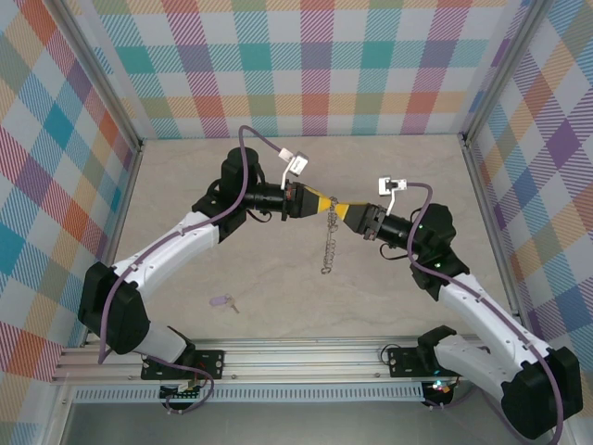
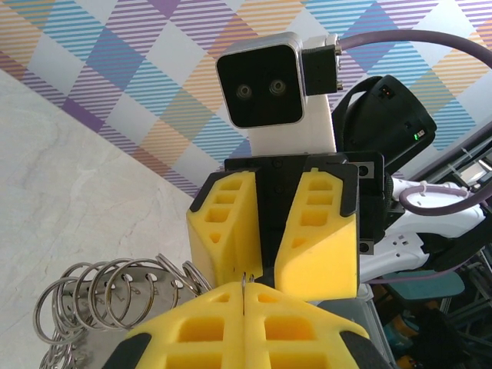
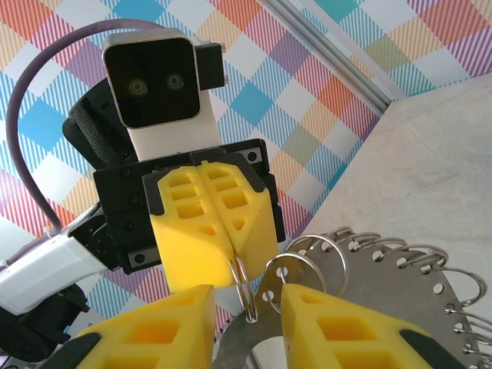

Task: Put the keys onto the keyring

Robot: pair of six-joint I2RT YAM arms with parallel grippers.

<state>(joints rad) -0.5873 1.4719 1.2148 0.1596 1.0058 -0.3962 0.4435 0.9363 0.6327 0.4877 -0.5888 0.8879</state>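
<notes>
Mid-frame, the left gripper (image 1: 322, 204) clamps the keyring (image 1: 328, 243) edge-on; the right gripper (image 1: 345, 210), jaws narrowly parted, straddles its wire. The lilac key (image 1: 221, 302) lies on the bench (image 1: 389, 167) at lower left, well apart, blade pointing right, nearer the left arm (image 1: 176, 243).

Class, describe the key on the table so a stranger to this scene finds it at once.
Start at the pale marbled table and look toward its near edge, below the bend of the left arm. There lies the key, alone. Its tiny lilac head and short blade set it apart from the keyring, the looped silver hoop hanging mid-table.
</notes>
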